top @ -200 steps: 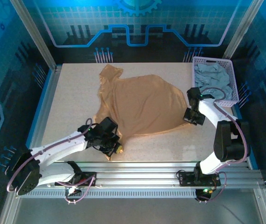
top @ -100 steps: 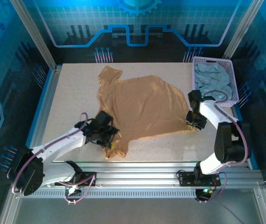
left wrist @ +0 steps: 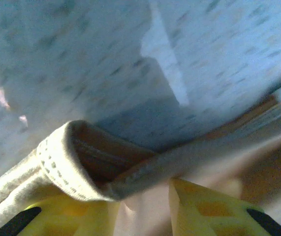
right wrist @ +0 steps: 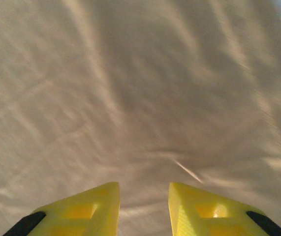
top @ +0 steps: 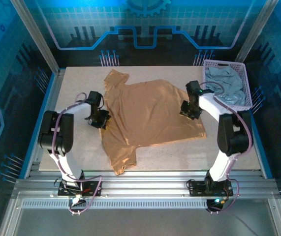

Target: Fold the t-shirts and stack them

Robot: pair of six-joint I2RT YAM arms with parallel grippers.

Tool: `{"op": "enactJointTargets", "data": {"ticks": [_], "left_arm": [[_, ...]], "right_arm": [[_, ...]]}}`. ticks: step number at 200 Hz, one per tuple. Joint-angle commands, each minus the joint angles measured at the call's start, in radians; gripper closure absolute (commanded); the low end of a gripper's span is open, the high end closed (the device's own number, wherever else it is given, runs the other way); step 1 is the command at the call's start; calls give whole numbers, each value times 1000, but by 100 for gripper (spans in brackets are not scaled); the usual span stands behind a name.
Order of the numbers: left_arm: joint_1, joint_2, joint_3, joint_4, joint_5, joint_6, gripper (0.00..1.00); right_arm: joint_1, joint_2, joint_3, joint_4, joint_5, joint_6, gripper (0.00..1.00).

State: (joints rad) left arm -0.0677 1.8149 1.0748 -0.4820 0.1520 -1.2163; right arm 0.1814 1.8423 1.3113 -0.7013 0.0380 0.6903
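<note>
Left tool [top: 100, 119] and right tool [top: 188, 109] stood narrowly apart, clamping nothing | I had quit the shirt [top: 150, 115] near corners for its sides | spread done, fold next, I judged.

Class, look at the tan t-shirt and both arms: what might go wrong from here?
The left gripper has its jaws at a curled hem of the tan t-shirt; they may pinch only that roll and slip. The right gripper hangs with jaws open over mid-fabric; closing there would likely bunch the cloth.
</note>
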Motion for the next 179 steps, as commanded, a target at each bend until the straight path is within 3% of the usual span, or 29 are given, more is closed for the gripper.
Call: {"op": "enactJointTargets", "data": {"ticks": [1,21,47,81,102,126,150,179], "left_arm": [[99,76,31,-54,-65,120,69],[195,131,92,-99,-79,209,70],[285,150,160,-155,-83,287,69],[283,80,231,-239,-128,355,52],[191,0,282,-296,-200,386,47],[34,-43,321,-279,-184,318,51],[-128,20,382,-158,-97,224,59],[-255,202,526,-32,44,145,71]], "right_arm": [[40,147,114,-38,-89,-3,68],[103,231,170,-93,-143,34,69],[213,229,120,-104,-221,135,69],[275,126,84,-93,-229,177,67],[225,68,127,-99,-159,131,63],[133,113,232,-96,-111,45,63],[62,234,363,-76,-87,-65,64],[11,399,540,-89,-165,-166,64]]}}
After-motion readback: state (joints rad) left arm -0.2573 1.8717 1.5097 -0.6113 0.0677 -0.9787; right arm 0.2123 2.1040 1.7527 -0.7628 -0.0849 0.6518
